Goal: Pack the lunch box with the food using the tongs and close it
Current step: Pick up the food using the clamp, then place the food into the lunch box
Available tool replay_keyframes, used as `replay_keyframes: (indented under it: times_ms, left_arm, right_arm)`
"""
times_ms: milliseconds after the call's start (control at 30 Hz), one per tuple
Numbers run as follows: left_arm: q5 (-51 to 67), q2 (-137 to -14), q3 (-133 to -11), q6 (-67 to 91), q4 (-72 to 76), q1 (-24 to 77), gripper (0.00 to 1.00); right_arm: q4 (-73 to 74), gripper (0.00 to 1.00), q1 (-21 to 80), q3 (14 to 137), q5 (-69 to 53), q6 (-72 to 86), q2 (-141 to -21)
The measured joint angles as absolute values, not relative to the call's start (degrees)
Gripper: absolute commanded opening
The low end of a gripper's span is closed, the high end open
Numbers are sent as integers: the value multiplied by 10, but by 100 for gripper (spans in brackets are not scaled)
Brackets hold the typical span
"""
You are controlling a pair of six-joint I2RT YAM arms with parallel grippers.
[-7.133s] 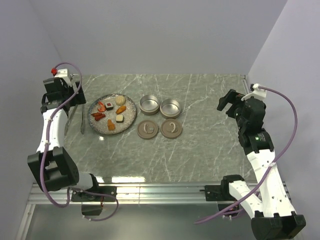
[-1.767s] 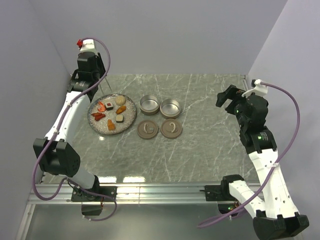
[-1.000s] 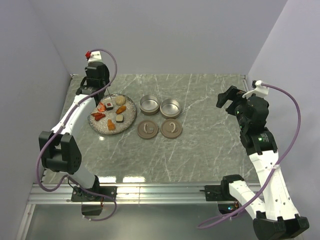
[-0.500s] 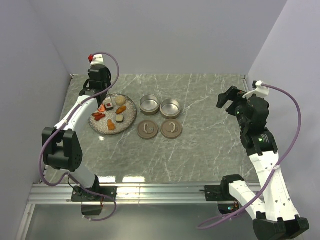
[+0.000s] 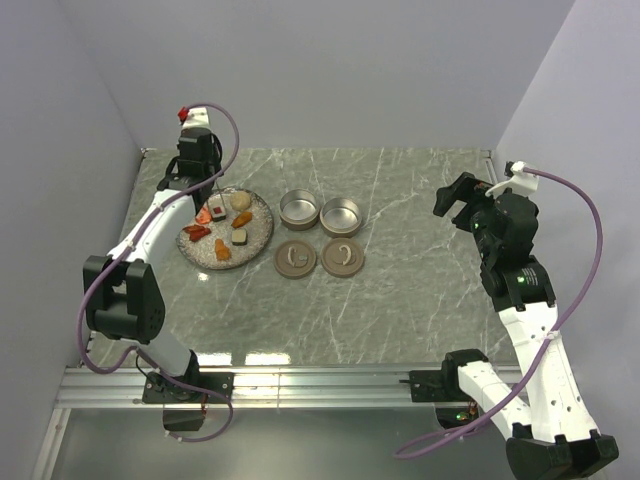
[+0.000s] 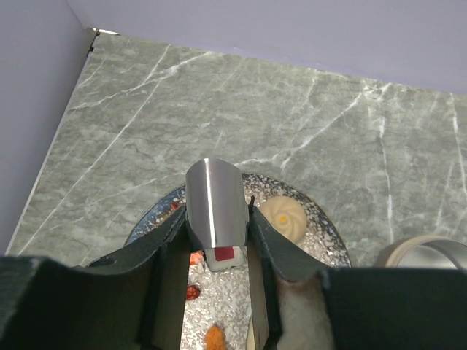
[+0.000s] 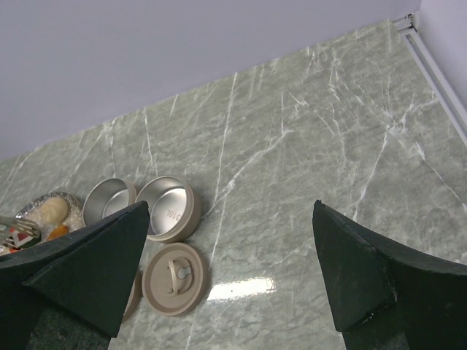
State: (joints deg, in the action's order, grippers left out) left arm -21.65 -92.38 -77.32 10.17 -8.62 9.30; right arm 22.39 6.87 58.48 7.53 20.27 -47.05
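Top, left-wrist and right-wrist views of the packing bench.

The left gripper (image 6: 217, 232) is clamped on the bent end of the tongs (image 6: 212, 197), its two fingers (image 6: 169, 251) pressing the silvery loop from either side. It hangs over the far-left part of the speckled plate (image 5: 259, 234). Directly beneath the loop, between the fingers, lies a white piece with a red top (image 6: 223, 254). The tong tips are hidden, so contact with it cannot be judged.

The food (image 5: 239, 237) all lies on the plate. A pale bun (image 5: 241, 201) sits at the far rim, with orange and red pieces nearer the camera.

Two open tins (image 5: 299, 209) stand touching each other just right of the plate. Their two lids (image 5: 295, 259) lie flat on the marble table (image 5: 420, 280) on the near side of them.

The right gripper (image 5: 455, 205) is raised over the right side of the table, well apart from the tins — jaws spread wide and holding nothing.

Compared with seven seconds earlier, the tongs no longer lie on the table left of the plate. The left arm has lifted them, carried them past the far-left corner and brought them over the plate. Over the last half second its pose has barely changed. The right arm, food, tins and lids stand as before.
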Motion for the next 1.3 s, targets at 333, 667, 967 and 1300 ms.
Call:
replay_keyframes:
  times_ms: [333,667,967,1300]
  left_arm:
    - [-171,-908,-856,103,-150,96,28]
    - [-137,-929,-1031,115,-213,178,27]
    - [-114,-1014,-1086,132,-223,286,27]
    - [-120,-1044,-1083,134,-230,303,27]
  right_arm:
    - [224,100,69,585,75,203,-473]
    - [231,100,69,585,81,200,-473]
    - [247,100,69,585,97,198,-463]
    - [264,100,69,585,120,192,-428]
